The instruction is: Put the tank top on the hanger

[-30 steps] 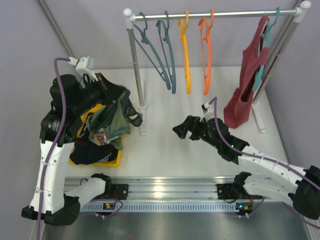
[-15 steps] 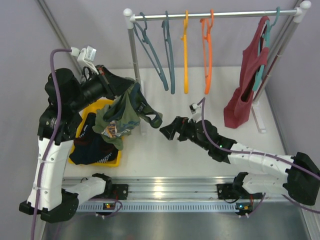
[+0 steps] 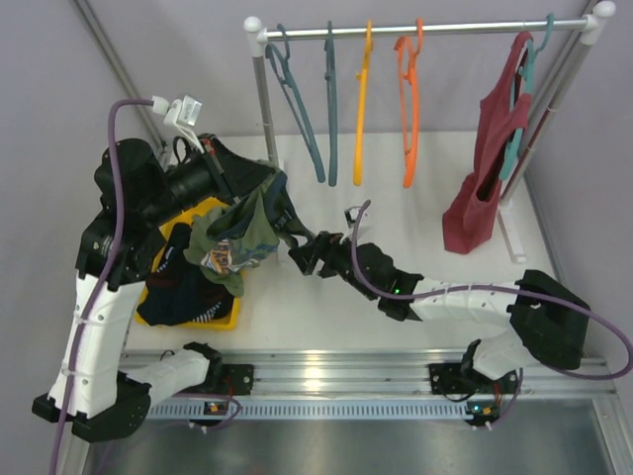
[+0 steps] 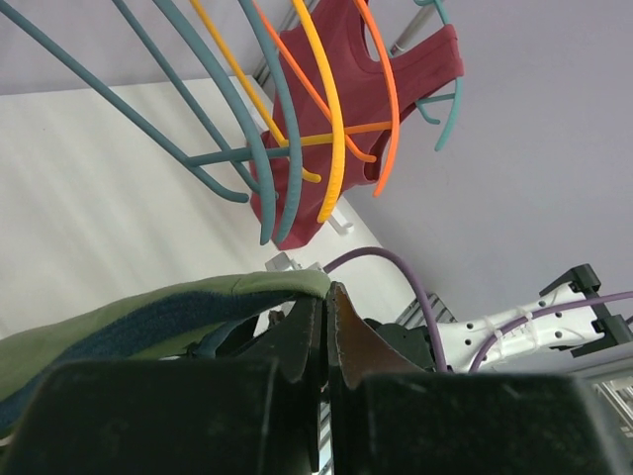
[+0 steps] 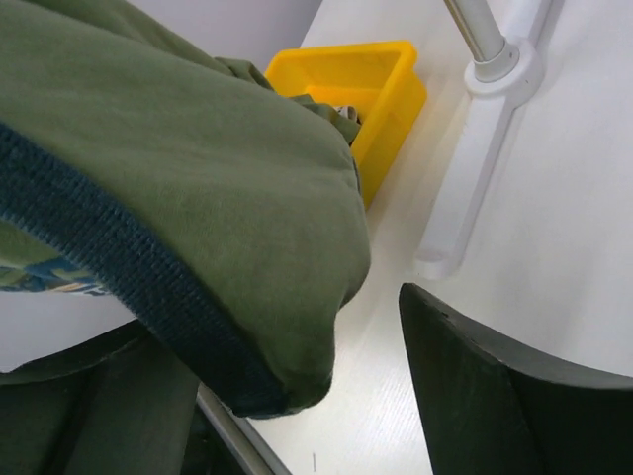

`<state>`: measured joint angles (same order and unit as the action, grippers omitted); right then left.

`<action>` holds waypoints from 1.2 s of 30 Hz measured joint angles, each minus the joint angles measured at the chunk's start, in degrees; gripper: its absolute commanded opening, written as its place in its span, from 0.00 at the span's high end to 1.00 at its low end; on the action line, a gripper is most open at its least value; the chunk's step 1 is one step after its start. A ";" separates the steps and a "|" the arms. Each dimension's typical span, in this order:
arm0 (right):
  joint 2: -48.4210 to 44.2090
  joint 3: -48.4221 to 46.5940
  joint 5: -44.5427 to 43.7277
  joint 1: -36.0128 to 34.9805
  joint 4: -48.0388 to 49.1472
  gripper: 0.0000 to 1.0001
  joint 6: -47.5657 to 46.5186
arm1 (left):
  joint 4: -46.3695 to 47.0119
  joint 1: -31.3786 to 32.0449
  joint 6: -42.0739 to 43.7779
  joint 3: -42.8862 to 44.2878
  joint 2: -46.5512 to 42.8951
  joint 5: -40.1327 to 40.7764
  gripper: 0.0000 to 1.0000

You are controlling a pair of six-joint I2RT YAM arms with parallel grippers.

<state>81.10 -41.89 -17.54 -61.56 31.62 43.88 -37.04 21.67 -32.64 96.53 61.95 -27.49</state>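
White table (image 3: 420,230), lilac walls (image 3: 168,49); tank top (image 3: 247,230) in tight left gripper (image 4: 324,302), right gripper (image 3: 305,259) wide.

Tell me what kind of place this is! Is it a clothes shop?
Probably not a shop, more likely a robot practice lab. Two robot arms, the left arm and the right arm, are bolted to a white table, with a clothes rail and a yellow bin of clothes.

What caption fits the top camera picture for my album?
Left tool holds the green tank top up above the yellow bin while the open right tool straddles its edge.
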 measured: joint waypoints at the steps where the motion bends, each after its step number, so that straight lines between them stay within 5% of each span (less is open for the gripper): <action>1: 0.37 0.00 -0.68 -0.50 0.59 0.52 -0.11 | -0.17 0.11 0.00 0.00 -0.24 0.09 1.00; 3: 0.37 0.00 -2.43 -1.68 1.57 0.72 -0.98 | -0.52 0.39 0.02 0.00 -0.74 0.15 1.00; 4: 0.20 0.00 -3.72 -2.36 2.12 0.90 -1.40 | -0.70 0.55 0.04 0.00 -1.03 0.24 1.00; 6: -0.98 0.02 -6.19 -3.93 1.88 1.00 -2.36 | -1.11 0.79 0.20 0.00 -1.55 0.33 1.00; 21: -29.99 0.39 -25.92 -17.81 -16.15 1.00 -8.20 | -1.92 1.42 1.38 3.41 -1.86 1.88 1.00; 28: -33.88 -15.37 -29.75 -17.90 -32.04 1.00 -13.44 | -1.86 1.46 2.40 10.08 1.27 4.42 1.00; 36: -28.24 -40.26 -31.78 -17.94 -44.89 1.00 -22.47 | -1.70 1.55 3.30 17.46 6.86 7.65 1.00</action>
<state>52.86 -82.15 -49.32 -79.50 -13.28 21.41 -38.74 23.22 -29.34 113.99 68.82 -19.84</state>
